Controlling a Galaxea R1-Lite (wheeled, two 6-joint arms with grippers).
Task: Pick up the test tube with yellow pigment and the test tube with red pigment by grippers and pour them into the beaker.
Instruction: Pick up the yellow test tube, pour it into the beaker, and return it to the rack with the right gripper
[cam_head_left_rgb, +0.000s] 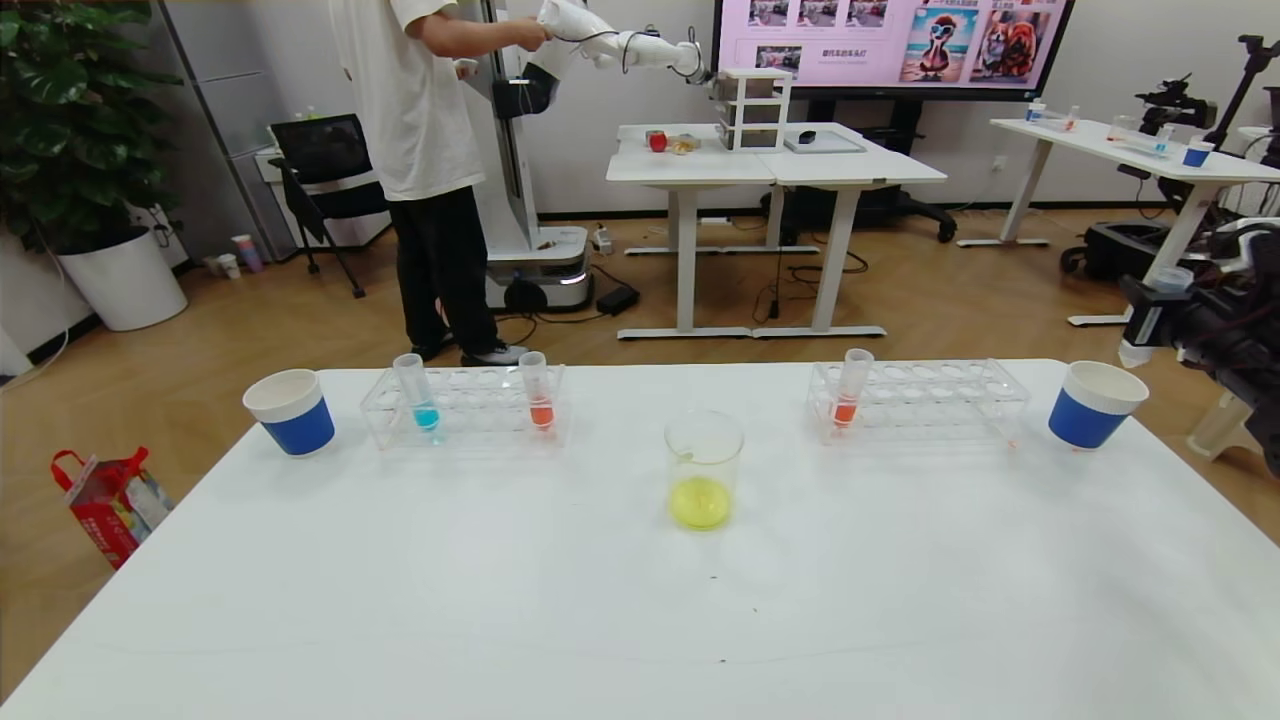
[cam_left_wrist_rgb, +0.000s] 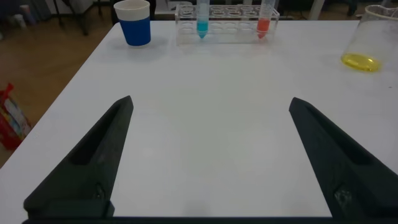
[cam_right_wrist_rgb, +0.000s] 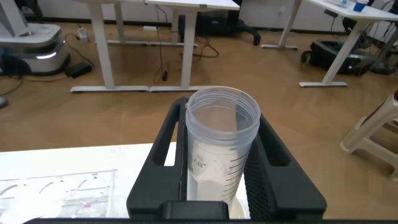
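The head camera looks forward and down across the white counter toward its far edge. The left wrist camera sits low and close over the counter, facing the far-left corner between the left claw fingers; both views share the beaker. The right wrist camera faces outward past the counter's far-right corner.
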